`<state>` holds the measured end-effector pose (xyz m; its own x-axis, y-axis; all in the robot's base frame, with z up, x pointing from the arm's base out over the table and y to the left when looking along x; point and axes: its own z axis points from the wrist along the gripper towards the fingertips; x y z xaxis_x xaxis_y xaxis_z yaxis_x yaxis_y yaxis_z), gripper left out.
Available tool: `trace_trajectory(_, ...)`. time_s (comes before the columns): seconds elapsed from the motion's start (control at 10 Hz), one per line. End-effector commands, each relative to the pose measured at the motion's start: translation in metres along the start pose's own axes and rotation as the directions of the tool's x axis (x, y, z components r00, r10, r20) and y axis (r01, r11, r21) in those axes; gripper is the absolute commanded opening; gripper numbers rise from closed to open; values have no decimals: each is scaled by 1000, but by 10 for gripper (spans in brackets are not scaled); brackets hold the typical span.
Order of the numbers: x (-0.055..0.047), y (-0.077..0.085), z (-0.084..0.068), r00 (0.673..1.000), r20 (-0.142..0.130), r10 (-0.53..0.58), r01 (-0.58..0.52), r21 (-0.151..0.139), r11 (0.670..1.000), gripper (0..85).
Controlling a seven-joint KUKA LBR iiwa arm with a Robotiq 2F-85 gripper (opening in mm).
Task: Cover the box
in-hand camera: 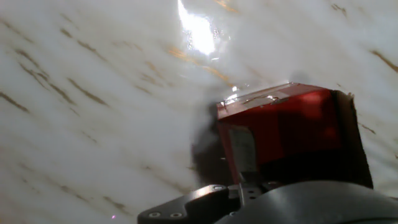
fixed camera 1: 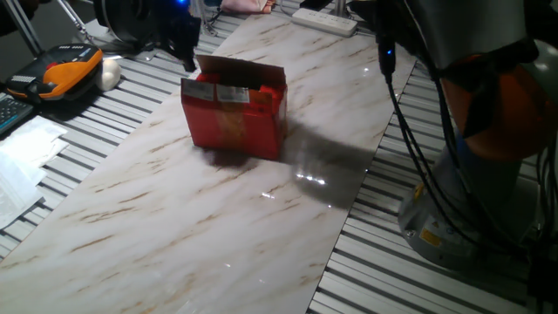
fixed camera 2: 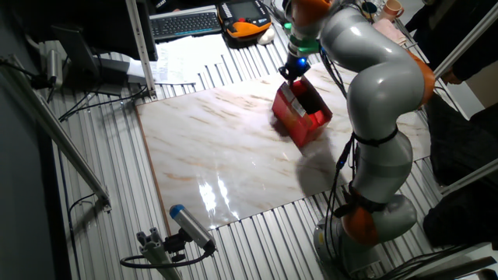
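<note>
The red box (fixed camera 1: 234,120) stands on the marble board (fixed camera 1: 174,227) with its top open. A brown flap (fixed camera 1: 246,70) stands upright at its back edge, and white labels sit near its top. It also shows in the other fixed view (fixed camera 2: 302,115) and in the hand view (in-hand camera: 283,127). My gripper (fixed camera 1: 185,48) is dark and hangs just above the box's far left corner, close to the flap's edge. It also shows in the other fixed view (fixed camera 2: 295,70). Its fingers are in shadow, but they are shut.
A white power strip (fixed camera 1: 324,19) lies at the far end of the board. An orange and black device (fixed camera 1: 70,70) and papers (fixed camera 1: 22,157) lie on the slatted table at the left. My arm's base (fixed camera 1: 462,209) stands at the right. A blue-tipped camera is mounted on a post beyond the board's edge.
</note>
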<state>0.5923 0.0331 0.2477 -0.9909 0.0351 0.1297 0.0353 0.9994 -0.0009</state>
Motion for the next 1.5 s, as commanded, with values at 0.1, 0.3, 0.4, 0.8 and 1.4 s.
trace_trajectory(0.1,4,3,15,999,32,-4,3,24,1000,0)
trace_trajectory(0.3,2,-10,31,998,61,-28,28,3,1000,0)
trace_trajectory(0.4,1,-15,39,996,77,-34,35,-7,999,0)
trace_trajectory(0.8,-5,-21,60,993,104,-51,53,-11,999,0)
trace_trajectory(1.4,-10,-15,87,988,145,-56,58,-12,998,0)
